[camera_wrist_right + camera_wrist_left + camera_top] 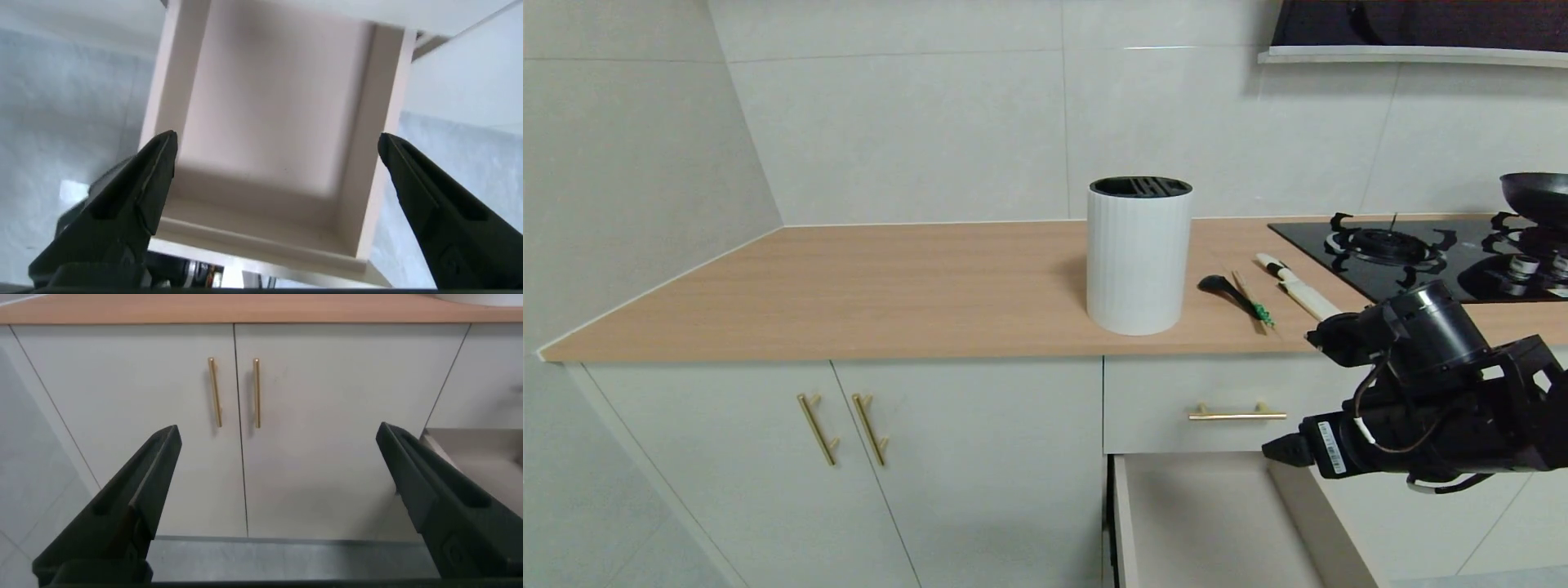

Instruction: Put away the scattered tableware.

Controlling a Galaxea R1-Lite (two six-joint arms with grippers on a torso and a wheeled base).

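On the wooden counter (890,286) a white ribbed utensil holder (1138,260) with a black slotted top stands upright. Just to its right lie a black spoon (1223,288) with a green handle end, a pair of chopsticks (1251,304) and a pale-handled knife (1294,287). My right gripper (1278,448) hangs in front of the cabinet, below the counter edge. It is open above the open drawer (278,131), fingers spread wide (276,143), with nothing held. My left gripper (278,433) is open too and faces the cabinet doors (327,416).
A black gas hob (1413,253) with a dark pan (1535,192) takes up the counter's right end. The pulled-out drawer (1209,523) sits under a shut drawer with a gold handle (1236,415). Two gold handles (841,429) mark the doors on the left.
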